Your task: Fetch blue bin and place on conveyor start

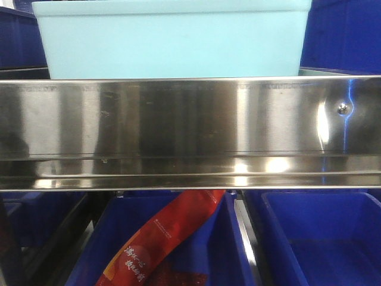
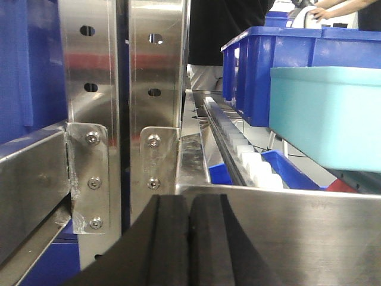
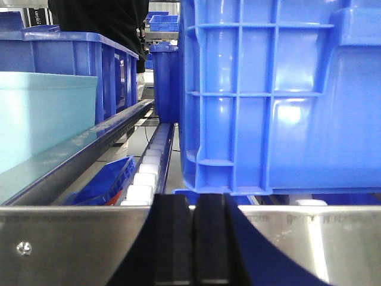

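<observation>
Where the front view looks straight at the shelving, the blue bin (image 1: 172, 39) sits on the upper level. Its pale turquoise wall rises just behind the steel shelf rail (image 1: 178, 128) and fills most of the top of the picture. Dark royal-blue bins (image 1: 342, 36) stand close on both sides of it. Below the rail is a lower blue bin (image 1: 208, 256) with a red printed packet (image 1: 166, 235) leaning in it, and beside that a second lower bin (image 1: 321, 238).

In the left wrist view, the left gripper (image 2: 189, 205) is low in front of the rail. Its black pads (image 2: 169, 238) are pressed together with only a thin seam between them, and they hold nothing. The turquoise bin is up and to its right, apart from the fingers, with a row of royal-blue crates (image 2: 268, 65) behind it. A track of white rollers (image 2: 250, 158) runs back along the shelf. Bolted steel uprights (image 2: 89, 89) stand at the left. A person in black (image 2: 220, 30) is at the far end.

In the right wrist view, the right gripper (image 3: 191, 205) is also before the rail, its pads (image 3: 172, 238) closed against each other and empty. The turquoise bin lies to its left, not touching it. A large ribbed blue crate (image 3: 280, 95) stands directly ahead and to the right.
</observation>
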You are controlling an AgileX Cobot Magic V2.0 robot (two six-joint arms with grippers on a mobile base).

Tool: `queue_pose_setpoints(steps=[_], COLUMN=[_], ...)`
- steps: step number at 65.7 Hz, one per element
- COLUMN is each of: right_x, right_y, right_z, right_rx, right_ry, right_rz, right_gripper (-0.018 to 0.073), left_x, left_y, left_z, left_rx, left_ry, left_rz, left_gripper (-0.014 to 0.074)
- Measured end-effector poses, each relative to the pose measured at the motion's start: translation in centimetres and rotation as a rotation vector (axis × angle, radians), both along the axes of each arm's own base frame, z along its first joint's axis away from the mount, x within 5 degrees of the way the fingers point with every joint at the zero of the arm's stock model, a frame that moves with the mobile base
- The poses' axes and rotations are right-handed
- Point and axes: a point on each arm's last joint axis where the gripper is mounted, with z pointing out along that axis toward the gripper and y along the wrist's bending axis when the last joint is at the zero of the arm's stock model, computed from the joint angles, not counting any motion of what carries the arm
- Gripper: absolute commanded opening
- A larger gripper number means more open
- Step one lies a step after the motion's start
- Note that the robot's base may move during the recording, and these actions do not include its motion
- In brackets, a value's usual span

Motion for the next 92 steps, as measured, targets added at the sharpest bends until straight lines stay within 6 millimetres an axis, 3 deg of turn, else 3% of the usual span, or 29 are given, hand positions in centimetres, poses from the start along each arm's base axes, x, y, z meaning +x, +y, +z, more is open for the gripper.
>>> queue_pose_setpoints(steps=[40, 65, 73, 78, 85, 92], right_x=[0.0, -0.2, -0.7, -1.5, -2.3, -2.1], right_y=[0.0, -0.2, 0.1, 0.3, 0.6, 0.7], right_z=[0.0, 1.3, 3.6, 6.0, 9.3, 11.6], right_rx=[-0.001, -0.001, 0.020, 0.019, 0.020, 0.022], right_ry=[-0.005, -0.151, -0.129, -0.124, -0.088, -0.057], right_rz=[-0.001, -0.017, 0.002, 0.017, 0.038, 0.046], right_gripper=[-0.0162, -0.0162, -0.0155, -0.0067, 0.0216, 0.0475], left_x=[0.0, -0.1, -0.5, -1.3, -2.2, -1.9], left_y=[0.0, 0.0, 0.0, 0.0, 0.0, 0.0], left_z=[0.1, 0.9, 3.2, 5.9, 10.1, 13.3], left_rx=[0.000, -0.015, -0.016, -0.014, -0.008, -0.011], left_ry=[-0.007, -0.100, -0.135, -0.166, -0.170, -0.118], left_rz=[0.000, -0.006, -0.005, -0.002, 0.004, 0.008], left_gripper=[-0.0111, -0.0111, -0.0106, -0.0057, 0.0130, 0.0334])
